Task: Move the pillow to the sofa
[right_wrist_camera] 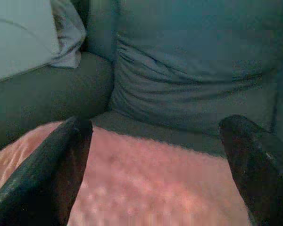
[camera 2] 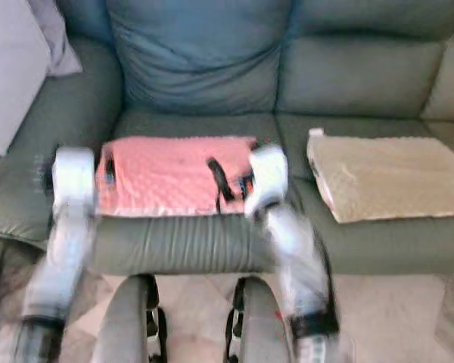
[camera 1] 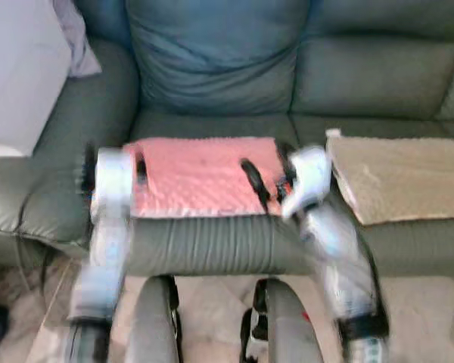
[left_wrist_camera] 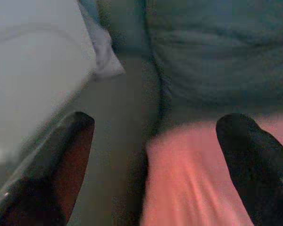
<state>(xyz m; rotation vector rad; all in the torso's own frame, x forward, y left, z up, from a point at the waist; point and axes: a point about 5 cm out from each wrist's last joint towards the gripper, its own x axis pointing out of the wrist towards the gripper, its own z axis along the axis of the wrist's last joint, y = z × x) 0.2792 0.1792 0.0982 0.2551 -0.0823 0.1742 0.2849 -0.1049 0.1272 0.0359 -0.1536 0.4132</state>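
The sofa (camera 1: 212,91) spreads ahead of both grippers, its seat carrying the pink pillow (camera 1: 200,175) flat near the front edge; a tan pillow (camera 1: 397,175) lies on the next seat, beyond the right gripper's outer side. The pink pillow sits between the two grippers, its long axis running from one to the other; the left gripper (camera 1: 140,168) is at one short end, the right gripper (camera 1: 266,180) at the other, reaching slightly over the cover. Both stand with fingers spread wide, holding nothing; the wrist views show the pink cover just beneath and ahead of each. Neither arm looks clearly nearer; the pillow seems already placed, so pulling straight back looks like what remains.
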